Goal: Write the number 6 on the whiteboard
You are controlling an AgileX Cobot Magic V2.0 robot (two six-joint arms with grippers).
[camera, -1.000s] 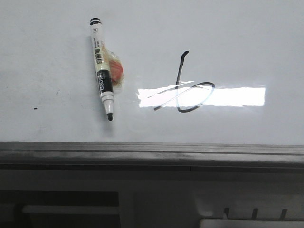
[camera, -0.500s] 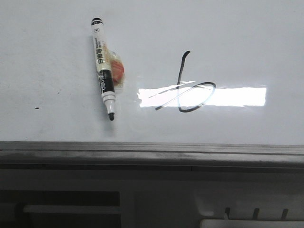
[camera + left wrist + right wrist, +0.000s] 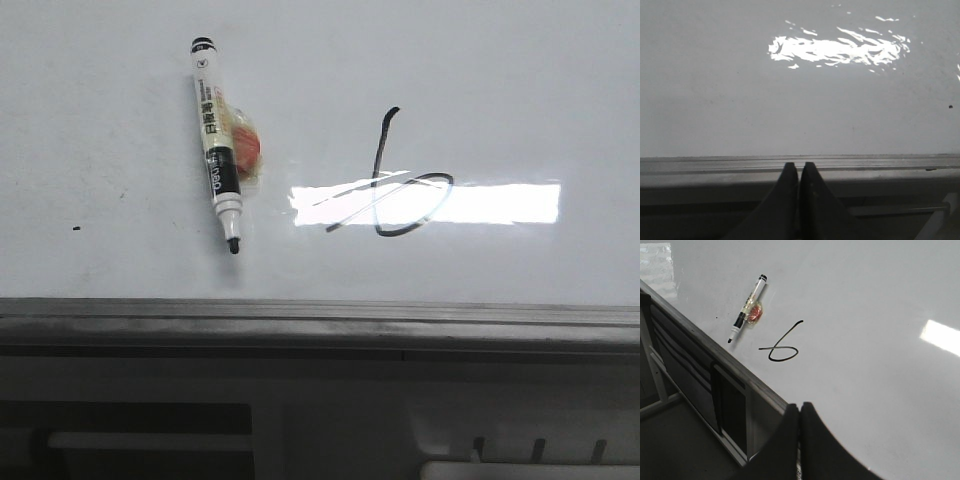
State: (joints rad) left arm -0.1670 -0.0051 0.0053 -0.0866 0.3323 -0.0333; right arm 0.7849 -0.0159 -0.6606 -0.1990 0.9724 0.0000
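The whiteboard (image 3: 500,80) fills the front view, its grey frame strip (image 3: 320,325) along the near edge. The number 6 (image 3: 395,195) is drawn on it in thin black line, also seen in the right wrist view as the number 6 (image 3: 782,351). A marker pen (image 3: 218,145) lies uncapped on the board left of the figure, tip toward the frame, with a small orange-red lump beside it. My left gripper (image 3: 799,166) is shut on nothing, at the frame strip (image 3: 800,167). My right gripper (image 3: 800,407) is shut and empty, near the board's edge, well away from the marker pen (image 3: 747,307).
A tiny black dot (image 3: 76,229) marks the board at the left. Bright light reflections (image 3: 480,203) lie across the board beside the figure. Below the frame is a dark shelf structure (image 3: 130,430). In the right wrist view the whiteboard (image 3: 880,300) stretches away from the gripper.
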